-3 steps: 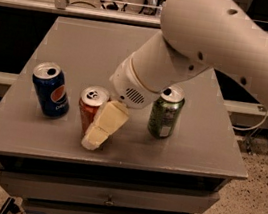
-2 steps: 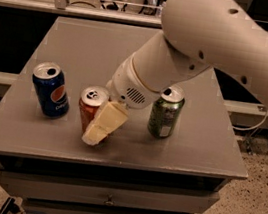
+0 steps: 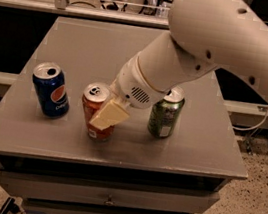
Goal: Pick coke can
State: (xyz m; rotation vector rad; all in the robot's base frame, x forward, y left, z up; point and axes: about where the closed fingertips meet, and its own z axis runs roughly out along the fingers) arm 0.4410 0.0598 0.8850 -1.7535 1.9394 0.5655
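Coke can (image 3: 88, 108) upright, silver top up, claw (image 3: 108, 116) against its front

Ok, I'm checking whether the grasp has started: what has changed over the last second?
The gripper has started closing against the front of the coke can. Its tip now ends over the can's body instead of reaching below it. It has not closed on the can yet. The coke can has shifted slightly back and to the right; the Pepsi can and green can stand where they were on the table.
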